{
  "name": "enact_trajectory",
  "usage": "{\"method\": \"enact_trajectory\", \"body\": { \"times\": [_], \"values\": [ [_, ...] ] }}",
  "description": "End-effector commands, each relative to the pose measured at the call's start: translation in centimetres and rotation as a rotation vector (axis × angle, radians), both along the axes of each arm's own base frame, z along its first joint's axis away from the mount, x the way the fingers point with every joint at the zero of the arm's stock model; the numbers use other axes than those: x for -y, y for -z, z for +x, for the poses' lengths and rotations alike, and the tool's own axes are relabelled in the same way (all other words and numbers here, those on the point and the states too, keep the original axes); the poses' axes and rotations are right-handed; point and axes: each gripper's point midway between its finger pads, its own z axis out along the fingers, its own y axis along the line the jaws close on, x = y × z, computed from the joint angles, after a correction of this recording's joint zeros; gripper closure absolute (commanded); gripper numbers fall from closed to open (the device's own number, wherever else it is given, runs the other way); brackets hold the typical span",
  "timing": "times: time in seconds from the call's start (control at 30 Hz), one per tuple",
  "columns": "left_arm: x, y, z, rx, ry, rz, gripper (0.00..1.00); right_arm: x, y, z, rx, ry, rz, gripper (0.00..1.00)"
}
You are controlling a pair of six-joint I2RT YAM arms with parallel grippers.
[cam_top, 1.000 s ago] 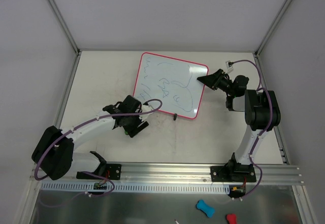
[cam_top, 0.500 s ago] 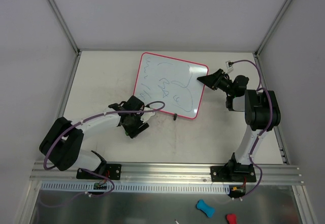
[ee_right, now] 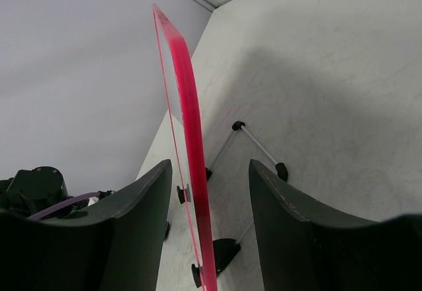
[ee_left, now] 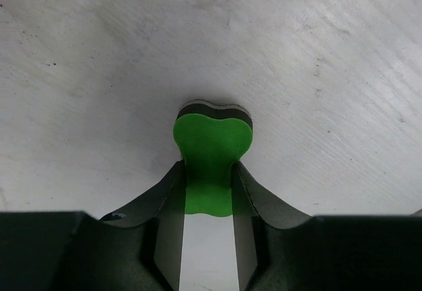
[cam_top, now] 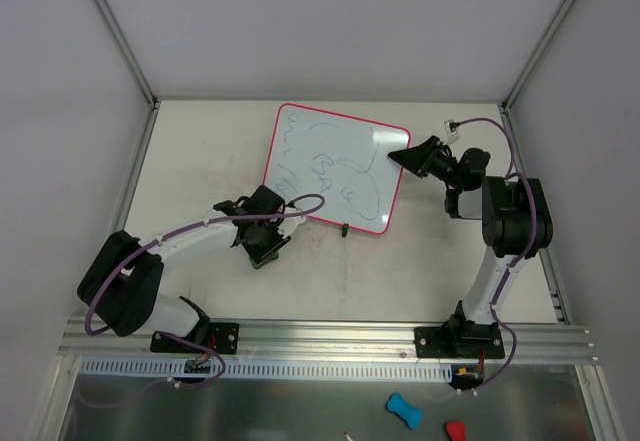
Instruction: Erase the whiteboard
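Our left jaws pinch a green eraser [ee_left: 211,149], its head poking out ahead of them, low over the counter [cam_top: 200,161]. The whiteboard [cam_top: 345,141], its scribbles [cam_top: 325,168] unwiped, stands propped, its pink edge between our spread right jaws. Next, we judge, we lift the eraser onto the board. The counter is pale and scuffed, with plain walls [cam_top: 300,31] around it.

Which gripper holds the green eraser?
The left gripper: the green eraser sits between its fingers. The right gripper only straddles the pink edge of the whiteboard.

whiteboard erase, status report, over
Left gripper shut on green eraser, short of whiteboard. Right gripper open, straddling its edge. Scribbles not yet wiped. Nothing in the way.
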Motion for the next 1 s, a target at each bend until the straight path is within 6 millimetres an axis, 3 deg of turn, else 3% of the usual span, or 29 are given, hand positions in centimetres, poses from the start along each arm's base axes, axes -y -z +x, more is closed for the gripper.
{"method": "enact_trajectory", "body": {
  "times": [0.0, 0.07, 0.23, 0.37, 0.57, 0.67, 0.9, 0.97],
  "values": [
    [0.6, -1.2, 1.2, 0.009, -0.088, -0.027, 0.92, -0.4, -3.3, -0.1, 0.176, -0.034, -0.004, 0.46],
    [0.3, -1.7, 2.5, 0.034, -0.177, -0.015, 1.0, -0.4, -3.3, -0.1, 0.175, -0.034, -0.004, 0.46],
    [1.8, -3.5, 3.8, 0.01, -0.309, -0.133, 1.0, -0.4, -3.1, -0.2, 0.167, -0.035, -0.003, 0.46],
    [1.8, -5.3, 4.6, 0.061, -0.385, -0.173, 1.0, -0.5, -3.1, -0.1, 0.169, -0.038, -0.004, 0.46],
    [1.5, -10.1, 6.1, 0.196, -0.526, -0.28, 1.0, -0.4, -3.0, 0.3, 0.147, -0.045, 0.012, 0.46],
    [1.8, -12.1, 6.1, 0.227, -0.544, -0.341, 1.0, -0.3, -3.1, 0.3, 0.15, -0.047, 0.011, 0.46],
    [0.1, -16.5, 6.4, 0.381, -0.613, -0.413, 1.0, -0.2, -2.8, -0.1, 0.16, -0.062, -0.004, 0.47],
    [-0.3, -16.5, 6.1, 0.394, -0.627, -0.414, 1.0, -0.2, -2.6, -0.1, 0.174, -0.066, -0.017, 0.47]
  ]
}}
